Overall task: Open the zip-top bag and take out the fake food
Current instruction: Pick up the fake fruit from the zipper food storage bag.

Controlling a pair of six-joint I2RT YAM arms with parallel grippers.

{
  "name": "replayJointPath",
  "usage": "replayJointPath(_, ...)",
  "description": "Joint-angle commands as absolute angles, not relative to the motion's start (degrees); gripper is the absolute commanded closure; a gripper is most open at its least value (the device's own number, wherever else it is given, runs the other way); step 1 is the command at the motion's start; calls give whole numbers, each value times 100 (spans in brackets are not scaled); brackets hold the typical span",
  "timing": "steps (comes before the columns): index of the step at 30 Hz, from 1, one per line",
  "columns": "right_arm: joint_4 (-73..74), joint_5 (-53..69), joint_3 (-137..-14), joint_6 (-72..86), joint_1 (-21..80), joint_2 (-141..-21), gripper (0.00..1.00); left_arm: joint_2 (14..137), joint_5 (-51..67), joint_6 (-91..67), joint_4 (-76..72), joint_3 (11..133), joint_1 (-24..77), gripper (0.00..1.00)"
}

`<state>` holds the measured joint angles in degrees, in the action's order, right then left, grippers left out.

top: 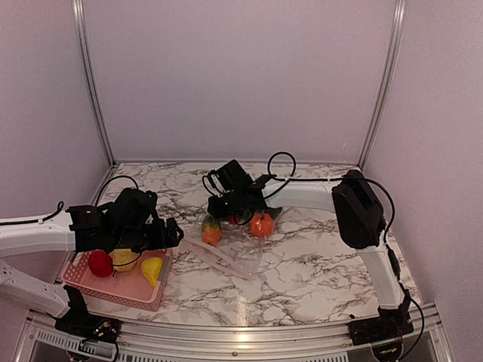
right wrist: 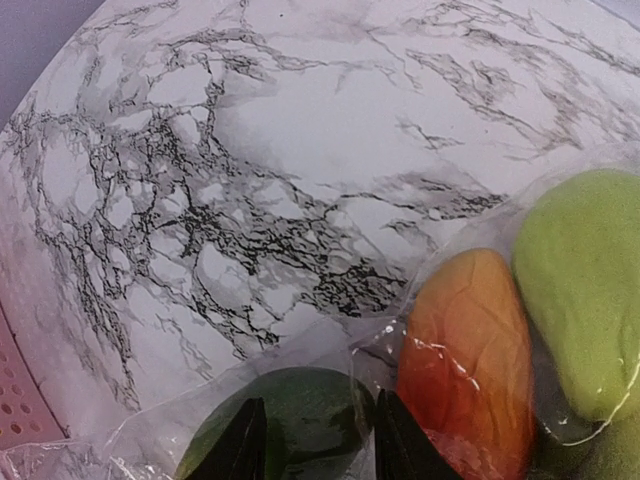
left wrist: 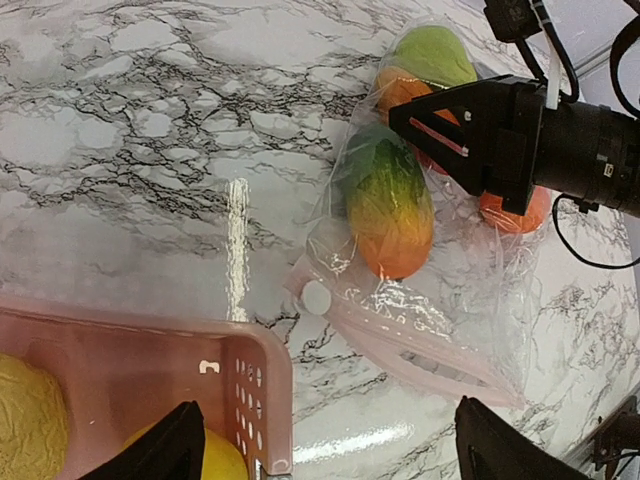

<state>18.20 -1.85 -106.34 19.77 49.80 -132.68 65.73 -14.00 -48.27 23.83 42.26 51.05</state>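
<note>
The clear zip-top bag (top: 235, 256) lies on the marble between the arms, its pinkish zip strip (left wrist: 420, 345) facing the basket. Fake food shows inside it: a green-and-orange fruit (left wrist: 388, 205), a light green piece (right wrist: 585, 300), an orange-red piece (right wrist: 465, 350) and an orange ball (top: 261, 224). My right gripper (right wrist: 320, 445) reaches over the bag, its fingers part open at the dark green end of the green-and-orange fruit through the film. My left gripper (left wrist: 335, 455) hangs wide open above the basket's corner, holding nothing.
A pink mesh basket (top: 83, 283) sits at the front left with a red apple (top: 99, 262), a yellow lemon (top: 124, 259) and a yellow pear (top: 152, 269) in it. Metal frame posts and walls enclose the table.
</note>
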Motion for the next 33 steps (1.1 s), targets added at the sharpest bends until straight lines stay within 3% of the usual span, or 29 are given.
replayJointPath(1,1913,-139,-10959,1990,4927,-13521,64,6807,-1302,-4512,2181,4516,5181,11)
replayJointPath(29,2383,-198,-10736,1669,4913,-13501,63,7648,-917,-4059,1514,4825,5764,12)
replayJointPath(33,2408,-163,-10590,1729,4921,-13348,63,7735,-935,-4019,1441,4804,5893,18)
